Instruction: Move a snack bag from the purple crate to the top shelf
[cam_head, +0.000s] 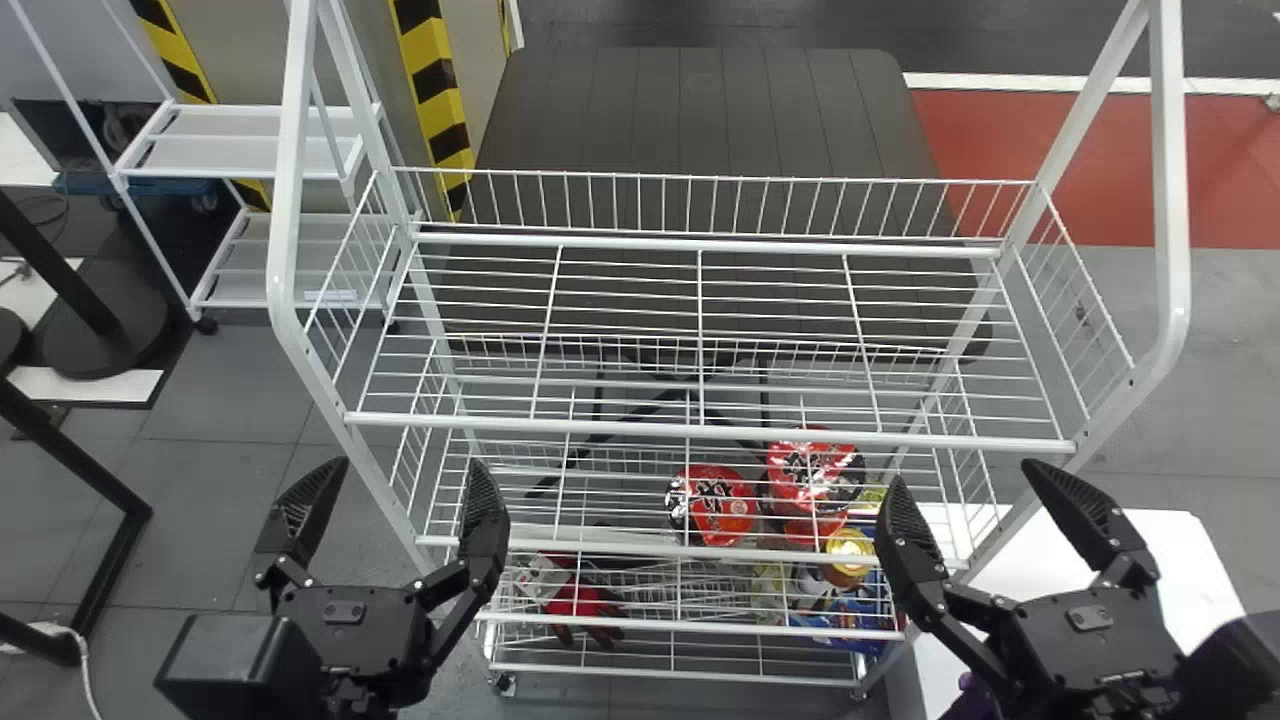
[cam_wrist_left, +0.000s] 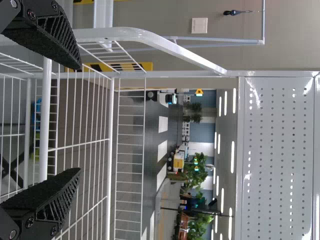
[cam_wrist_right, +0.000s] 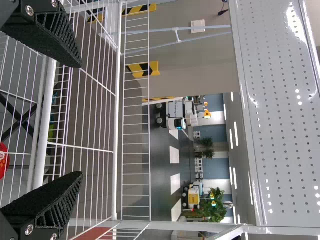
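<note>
Plainly, at the far left a small white rack (cam_head: 240, 172) is seen, set well apart from the big one. Next, the left gripper (cam_head: 412, 461) is held in front of the left end of the big white wire rack (cam_head: 283, 200), its jaws spread wide; in the left wrist view they are seen apart too, with shelf wire beyond them. Across the middle, the top shelf (cam_head: 620, 428) is edged with wire rails at its back and ends, and a dark table (cam_head: 700, 120) is seen behind it. Below that shelf, red and black gloves (cam_head: 585, 603) are seen lower in the rack. To their right, two red instant-noodle bowls (cam_head: 722, 505) (cam_wrist_right: 2, 160) are kept close together beneath the top shelf, and a yellow-lidded jar (cam_head: 850, 557) is placed near them. Farther right, the right gripper (cam_head: 962, 471) is held by the rack's right end, its jaws also spread wide. Beside the rack's right end a white table (cam_head: 1180, 545) is seen. By the right arm, a bit of the purple crate (cam_head: 968, 697) is shown at the bottom edge, mostly hidden; whether the bag to be moved is held in it cannot be told.
</note>
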